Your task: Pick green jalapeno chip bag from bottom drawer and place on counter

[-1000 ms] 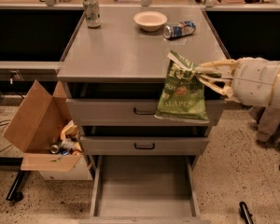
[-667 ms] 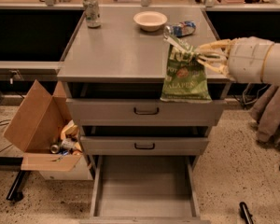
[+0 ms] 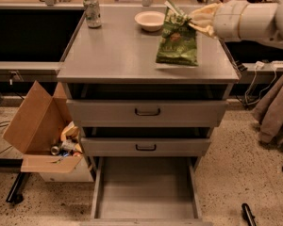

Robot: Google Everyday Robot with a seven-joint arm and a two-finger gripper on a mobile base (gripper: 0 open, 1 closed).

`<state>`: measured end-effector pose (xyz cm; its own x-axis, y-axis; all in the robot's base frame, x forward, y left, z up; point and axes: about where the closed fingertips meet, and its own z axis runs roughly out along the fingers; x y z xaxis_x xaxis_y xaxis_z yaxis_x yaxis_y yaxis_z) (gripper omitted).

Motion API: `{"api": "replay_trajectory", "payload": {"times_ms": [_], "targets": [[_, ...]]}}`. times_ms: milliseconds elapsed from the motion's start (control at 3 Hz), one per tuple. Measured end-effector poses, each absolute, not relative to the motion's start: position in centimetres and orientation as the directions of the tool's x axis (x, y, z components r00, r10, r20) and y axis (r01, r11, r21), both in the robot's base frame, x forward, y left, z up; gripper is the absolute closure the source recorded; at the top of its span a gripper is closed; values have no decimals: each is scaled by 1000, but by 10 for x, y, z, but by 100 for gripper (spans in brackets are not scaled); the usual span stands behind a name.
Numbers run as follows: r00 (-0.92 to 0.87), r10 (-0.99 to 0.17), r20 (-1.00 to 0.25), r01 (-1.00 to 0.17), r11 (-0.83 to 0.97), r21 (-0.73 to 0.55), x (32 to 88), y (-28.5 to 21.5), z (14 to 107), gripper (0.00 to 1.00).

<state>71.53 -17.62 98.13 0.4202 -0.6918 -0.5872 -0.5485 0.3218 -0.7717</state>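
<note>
The green jalapeno chip bag hangs by its pale top edge over the right side of the counter, its lower edge at or just above the surface. My gripper reaches in from the right and is shut on the bag's top corner. The bottom drawer is pulled out below, its flat grey floor bare.
A white bowl stands at the back of the counter just left of the bag. A can stands at the back left. Two upper drawers with black handles are partly open. An open cardboard box with trash sits on the floor at left.
My gripper has lifted the bag from in front of the drawers up and back over the counter's right side. The blue-and-white can seen earlier is now hidden behind the bag.
</note>
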Motion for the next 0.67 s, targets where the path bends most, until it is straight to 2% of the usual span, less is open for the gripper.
{"api": "replay_trajectory", "payload": {"times_ms": [333,667], "targets": [[396,-674,-624,-587,337,-736,763,-158,972,81],[409,-667,-623,-577,339,-743,770,-150,982,58]]}}
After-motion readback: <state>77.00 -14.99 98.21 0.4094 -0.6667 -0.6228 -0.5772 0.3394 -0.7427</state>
